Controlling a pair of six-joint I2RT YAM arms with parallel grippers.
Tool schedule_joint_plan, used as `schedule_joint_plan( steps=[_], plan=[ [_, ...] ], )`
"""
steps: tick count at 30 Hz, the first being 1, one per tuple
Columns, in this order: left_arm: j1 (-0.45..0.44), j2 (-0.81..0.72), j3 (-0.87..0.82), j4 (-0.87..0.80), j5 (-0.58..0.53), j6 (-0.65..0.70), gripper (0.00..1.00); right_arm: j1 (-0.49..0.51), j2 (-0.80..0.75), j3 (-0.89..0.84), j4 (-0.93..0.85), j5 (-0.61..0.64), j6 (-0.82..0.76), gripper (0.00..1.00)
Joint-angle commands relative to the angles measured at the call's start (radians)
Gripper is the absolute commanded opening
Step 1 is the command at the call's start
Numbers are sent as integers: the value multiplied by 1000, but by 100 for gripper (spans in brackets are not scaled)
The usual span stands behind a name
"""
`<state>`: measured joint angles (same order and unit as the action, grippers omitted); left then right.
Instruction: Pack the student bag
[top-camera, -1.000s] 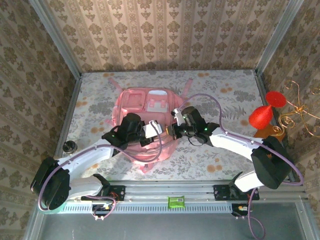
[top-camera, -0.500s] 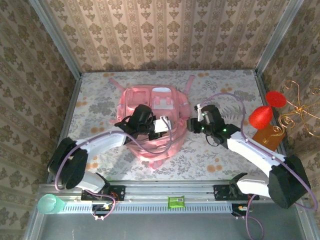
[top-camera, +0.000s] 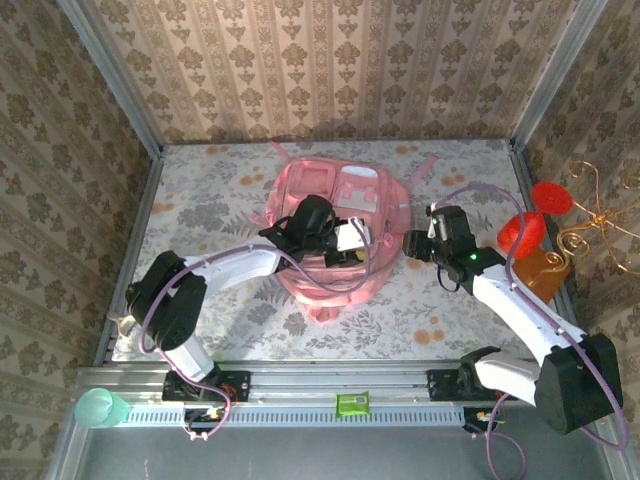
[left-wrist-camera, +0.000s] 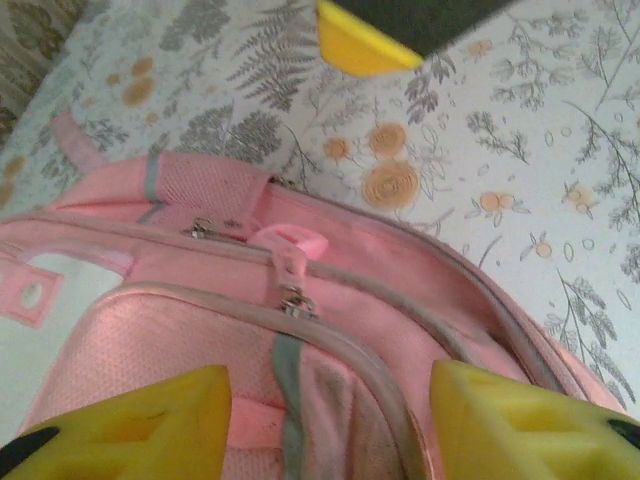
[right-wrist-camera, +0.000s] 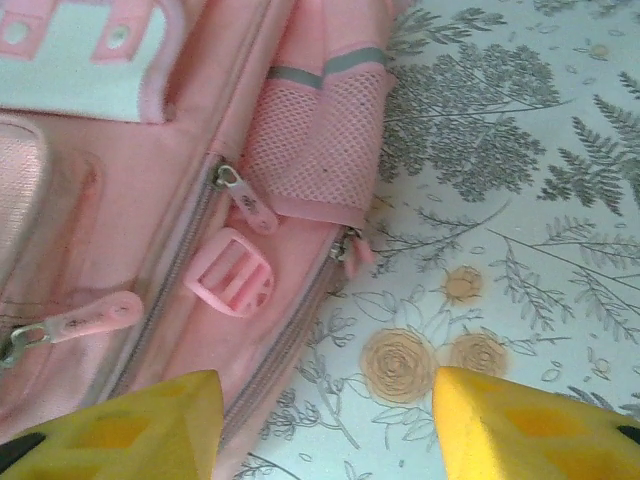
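The left gripper (top-camera: 347, 243) has its yellow fingers (left-wrist-camera: 130, 420) spread well apart with nothing clamped between them, poised over a zippered seam of the student bag (top-camera: 305, 185) near the centre of the top view. The right gripper (top-camera: 412, 246) is likewise parted and empty, hanging at the bag's right edge, just beside a pink buckle (right-wrist-camera: 228, 272) and a mesh pocket (right-wrist-camera: 315, 140). The bag lies flat on the floral table (top-camera: 210, 210), upper centre of the frame, pockets up.
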<state>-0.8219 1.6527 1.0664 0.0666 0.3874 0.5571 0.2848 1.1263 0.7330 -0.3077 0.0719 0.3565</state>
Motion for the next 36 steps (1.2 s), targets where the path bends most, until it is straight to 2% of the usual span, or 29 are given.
schedule_joint_plan(
  steps=[1, 5, 11, 15, 18, 19, 20, 22, 25, 27, 32, 36],
  plan=[
    [1, -96, -29, 104, -23, -157, 62, -5, -31, 36, -67, 106, -28, 64],
    [10, -216, -95, 132, -125, -222, 74, -5, -52, 60, -81, 187, -44, 73],
    [65, -406, -299, 247, -367, -239, 83, -12, -74, 25, 11, 324, -76, 82],
    [162, -507, -433, 293, -579, -262, 88, -35, -34, -19, 103, 375, -88, 88],
    [276, -538, -506, 300, -682, -289, 90, -52, 36, -24, 139, 393, -84, 92],
    [315, -537, -526, 310, -706, -306, 97, -55, 61, -24, 151, 406, -83, 93],
    [355, -527, -544, 316, -721, -321, 99, -58, 91, -23, 161, 428, -76, 99],
    [445, -496, -565, 327, -728, -352, 99, -68, 148, 3, 149, 466, -63, 100],
    [507, -435, -584, 384, -729, -370, 100, -70, 200, 11, 193, 514, -116, 100],
    [527, -387, -600, 455, -736, -358, 100, -70, 210, -26, 279, 532, -161, 100],
    [547, -255, -609, 579, -736, -307, 100, -88, 225, -185, 638, 540, -301, 100],
    [562, -171, -600, 656, -681, -298, 100, -128, 240, -217, 731, 464, -324, 100]
  ],
)
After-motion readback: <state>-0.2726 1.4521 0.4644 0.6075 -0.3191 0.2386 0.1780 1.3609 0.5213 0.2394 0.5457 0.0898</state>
